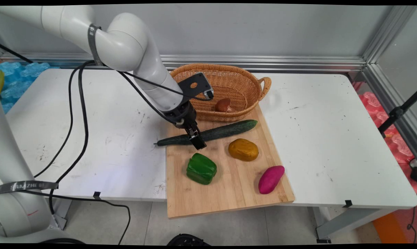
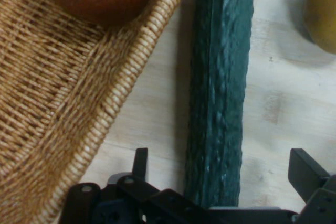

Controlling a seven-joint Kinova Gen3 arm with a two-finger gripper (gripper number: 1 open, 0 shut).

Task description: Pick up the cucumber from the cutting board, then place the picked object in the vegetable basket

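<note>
Reaching down over the cutting board (image 1: 229, 186), the gripper (image 1: 198, 141) straddles the cucumber (image 1: 225, 131) lying along the board's far edge, its stem end overhanging the left edge onto the table (image 1: 332, 138). A wicker basket (image 1: 225, 74) behind holds a brown vegetable (image 1: 223, 104). Nearer sit a green pepper (image 1: 201, 168), a yellow potato (image 1: 243, 149) and a purple sweet potato (image 1: 271, 179).

From the hand, the fingers (image 2: 307, 169) stand wide apart on either side of the cucumber (image 2: 220, 87), gripping nothing; basket rim (image 2: 136, 61) lies left.

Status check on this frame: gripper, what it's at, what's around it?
Gripper open, straddling cucumber on cutting board. Wicker basket close behind. Green pepper, potato nearby.
</note>
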